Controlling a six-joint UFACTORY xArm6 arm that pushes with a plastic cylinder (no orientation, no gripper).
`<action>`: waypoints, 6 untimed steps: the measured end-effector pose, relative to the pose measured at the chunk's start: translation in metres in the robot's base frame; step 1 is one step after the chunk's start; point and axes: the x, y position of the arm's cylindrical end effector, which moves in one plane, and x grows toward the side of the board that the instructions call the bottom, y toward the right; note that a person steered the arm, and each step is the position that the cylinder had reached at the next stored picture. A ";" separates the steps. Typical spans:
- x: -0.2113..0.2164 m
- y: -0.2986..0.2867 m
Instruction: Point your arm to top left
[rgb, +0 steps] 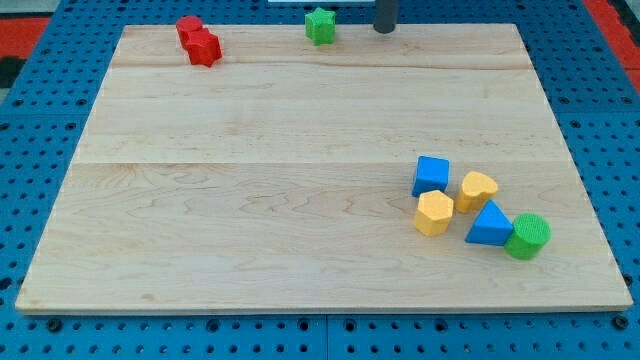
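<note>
Wooden board, my tip beside green star

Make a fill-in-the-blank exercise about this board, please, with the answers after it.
1. My tip stands at the view's top, to the right of the ____ star.
2. The two ____ blocks touch near the top left corner.
3. The green cylinder touches the blue ____.
4. The group at the lower right holds ____ blocks.

Answers: green; red; triangle; five
</note>
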 end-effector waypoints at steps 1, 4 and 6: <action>0.002 -0.037; 0.026 -0.136; 0.088 -0.235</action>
